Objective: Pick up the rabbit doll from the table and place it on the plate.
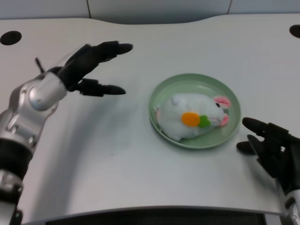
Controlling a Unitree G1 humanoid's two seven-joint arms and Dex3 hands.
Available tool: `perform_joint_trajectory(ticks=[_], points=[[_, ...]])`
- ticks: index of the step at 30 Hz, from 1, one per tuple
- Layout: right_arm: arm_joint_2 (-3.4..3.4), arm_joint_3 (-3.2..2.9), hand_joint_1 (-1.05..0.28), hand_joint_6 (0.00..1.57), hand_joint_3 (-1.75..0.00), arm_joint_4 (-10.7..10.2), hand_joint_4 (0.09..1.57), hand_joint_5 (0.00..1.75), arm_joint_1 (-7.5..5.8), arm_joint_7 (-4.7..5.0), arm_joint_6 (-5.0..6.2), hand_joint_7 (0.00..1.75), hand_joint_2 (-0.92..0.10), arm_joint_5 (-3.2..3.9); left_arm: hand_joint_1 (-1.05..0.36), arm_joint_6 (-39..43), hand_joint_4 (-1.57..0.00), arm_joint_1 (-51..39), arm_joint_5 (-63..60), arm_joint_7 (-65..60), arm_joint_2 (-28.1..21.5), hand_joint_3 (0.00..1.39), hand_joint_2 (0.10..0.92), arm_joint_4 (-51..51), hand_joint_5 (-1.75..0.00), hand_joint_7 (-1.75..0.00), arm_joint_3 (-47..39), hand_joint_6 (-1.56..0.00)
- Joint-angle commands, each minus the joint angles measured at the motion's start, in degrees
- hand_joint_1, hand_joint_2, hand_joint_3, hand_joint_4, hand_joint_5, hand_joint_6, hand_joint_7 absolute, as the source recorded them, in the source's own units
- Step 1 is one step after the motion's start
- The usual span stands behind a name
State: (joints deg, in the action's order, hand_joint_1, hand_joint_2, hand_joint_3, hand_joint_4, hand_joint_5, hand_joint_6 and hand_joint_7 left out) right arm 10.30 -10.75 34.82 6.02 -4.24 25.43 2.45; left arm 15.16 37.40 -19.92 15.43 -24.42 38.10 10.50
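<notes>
On the white tabletop (pixel 117 154), your left hand (pixel 91 65) hangs wide and empty, well apart from the green plate (pixel 232 133). The rabbit doll (pixel 190 117) lies inside that plate, on its side, carrot patch (pixel 193 120) facing up. Little looks left to go wrong: a careless sweep of your arm could nudge the plate and spill the doll. No brand, label or writing is legible.

Left hand raised and empty
The left hand (pixel 91 65) hangs at far left, fingers spread apart, silver forearm (pixel 28 108) angling up from the near-left corner.
</notes>
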Motion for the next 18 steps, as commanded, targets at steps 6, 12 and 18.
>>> perform_joint_trajectory(ticks=[6,12,18], points=[[0.09,0.04,-0.42,0.98,-0.18,0.2,0.79,0.72,0.01,0.20,-0.27,0.01,-0.92,0.25,-0.41,-1.0,-0.14,-12.3,2.8,-1.3,-1.8,0.04,0.921,-9.6,-0.62,-0.02,-3.9,-0.37],[-0.10,0.02,-0.42,0.98,-0.18,-0.1,0.80,0.72,0.03,-0.04,-0.71,0.01,-0.92,0.65,-0.38,-0.1,-0.17,-20.1,3.7,-4.9,-0.5,0.09,0.921,-13.2,-0.71,-0.04,-5.9,-0.44],[0.31,-0.06,-0.41,0.98,-0.19,0.5,0.81,0.73,0.31,-0.36,0.09,0.01,-0.92,0.57,-0.33,-0.1,-0.28,-23.5,4.2,-9.5,1.4,0.09,0.921,-14.6,-1.11,-0.15,-7.4,-0.63]])
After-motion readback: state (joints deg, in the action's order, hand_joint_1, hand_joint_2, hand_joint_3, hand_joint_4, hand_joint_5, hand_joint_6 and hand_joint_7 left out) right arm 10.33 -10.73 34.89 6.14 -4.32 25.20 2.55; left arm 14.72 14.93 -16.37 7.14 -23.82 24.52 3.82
